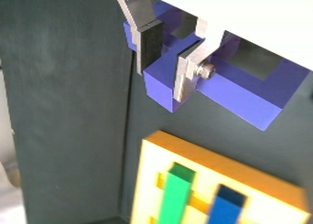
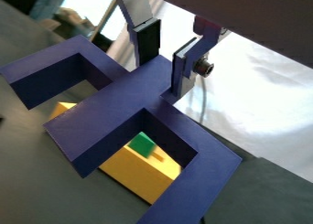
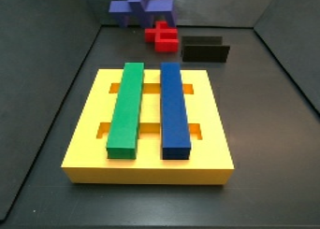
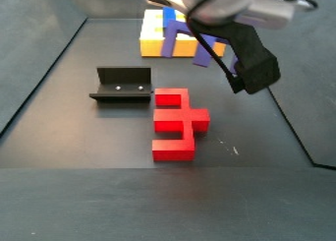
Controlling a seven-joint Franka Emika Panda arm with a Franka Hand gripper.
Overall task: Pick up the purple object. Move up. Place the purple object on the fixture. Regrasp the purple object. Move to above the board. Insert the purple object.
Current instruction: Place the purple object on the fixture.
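My gripper [image 1: 166, 79] is shut on the purple object [image 1: 239, 90]. The flat silver fingers clamp one of its bars, as both wrist views show [image 2: 163, 74]. The notched purple object [image 2: 110, 109] hangs in the air at the far end of the floor [image 3: 134, 6], near the board's end [image 4: 207, 51]. The yellow board [image 3: 88, 130] lies flat with a green bar [image 3: 125, 107] and a blue bar [image 3: 174, 107] on it. It also shows below the piece in a wrist view [image 1: 153, 168]. The black fixture [image 4: 125, 85] stands on the floor, apart from the gripper.
A red notched piece [image 4: 175, 122] lies on the floor beside the fixture [image 3: 207, 50], between the board and the back wall [image 3: 160, 34]. Dark walls enclose the floor on the sides.
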